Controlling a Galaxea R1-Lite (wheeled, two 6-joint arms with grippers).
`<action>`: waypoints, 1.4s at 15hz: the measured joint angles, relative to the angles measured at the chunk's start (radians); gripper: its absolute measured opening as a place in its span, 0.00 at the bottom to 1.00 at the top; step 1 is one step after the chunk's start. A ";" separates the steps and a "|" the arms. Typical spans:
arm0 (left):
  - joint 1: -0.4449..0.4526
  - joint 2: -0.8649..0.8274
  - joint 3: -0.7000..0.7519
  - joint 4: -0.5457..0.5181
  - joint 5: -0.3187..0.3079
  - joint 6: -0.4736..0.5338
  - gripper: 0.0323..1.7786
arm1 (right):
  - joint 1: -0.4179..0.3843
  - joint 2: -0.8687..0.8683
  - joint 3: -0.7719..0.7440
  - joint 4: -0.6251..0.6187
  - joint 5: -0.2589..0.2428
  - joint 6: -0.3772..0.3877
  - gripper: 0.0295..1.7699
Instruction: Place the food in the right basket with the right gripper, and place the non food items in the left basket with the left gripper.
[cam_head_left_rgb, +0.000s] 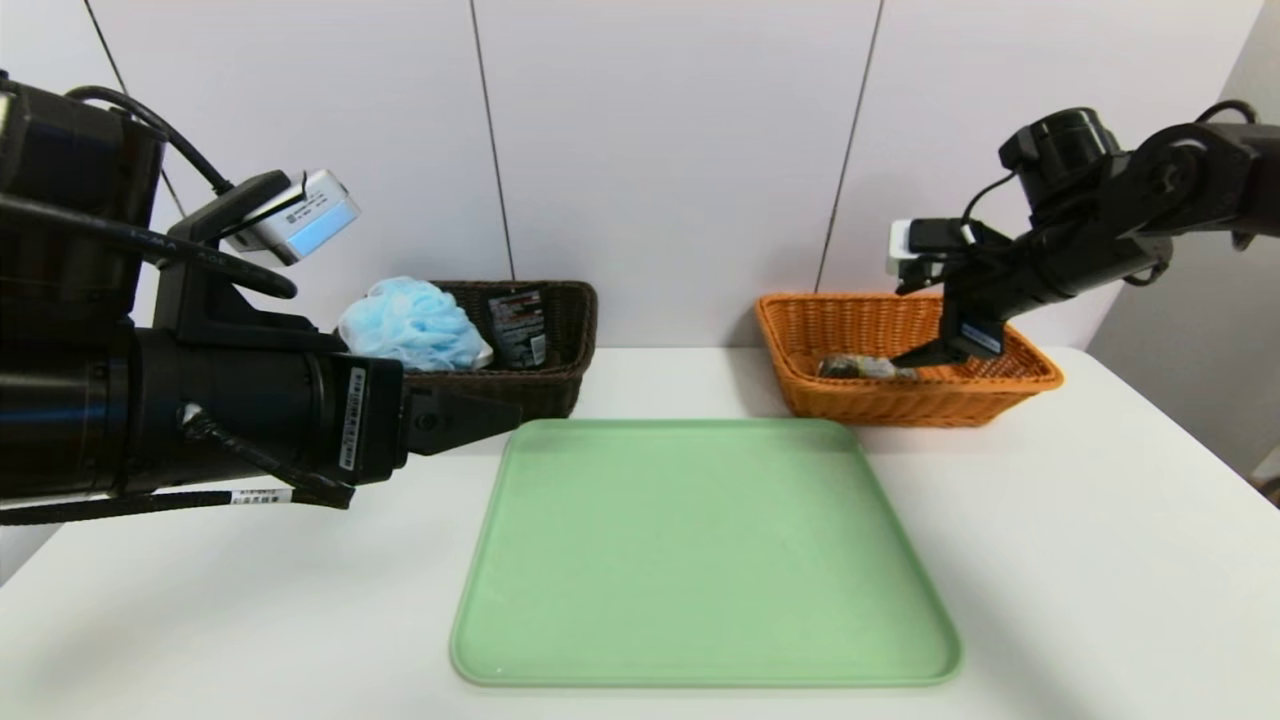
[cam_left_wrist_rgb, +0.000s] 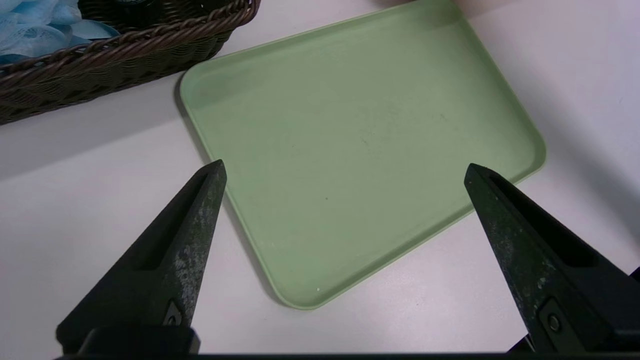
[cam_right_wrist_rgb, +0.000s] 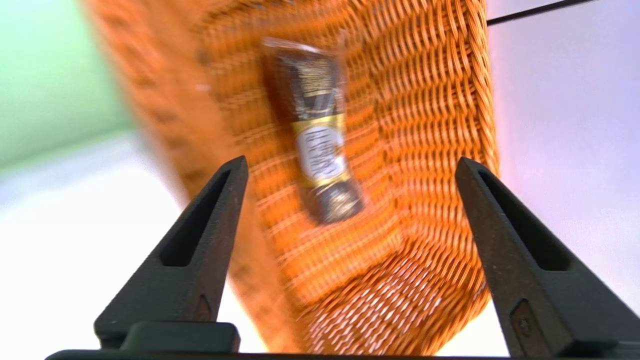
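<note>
A dark snack bar with a gold and white label lies on the floor of the orange right basket. My right gripper hangs just above it inside the basket, open, with nothing between its fingers. The dark brown left basket holds a blue mesh bath sponge and a dark packet. My left gripper hovers open and holding nothing, over the table at the green tray's left edge, in front of the brown basket.
The green tray lies in the middle of the white table with nothing on it. Both baskets stand at the back against the pale wall. The table's right edge runs past the orange basket.
</note>
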 joint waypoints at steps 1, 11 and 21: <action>0.006 -0.007 0.000 0.000 0.000 0.000 0.95 | 0.000 -0.029 0.000 0.042 0.013 0.017 0.83; 0.141 -0.150 0.003 0.041 0.004 -0.016 0.95 | -0.003 -0.431 0.145 0.275 0.063 0.380 0.93; 0.300 -0.289 0.014 0.116 0.187 -0.009 0.95 | -0.041 -0.936 0.607 -0.007 -0.345 0.916 0.96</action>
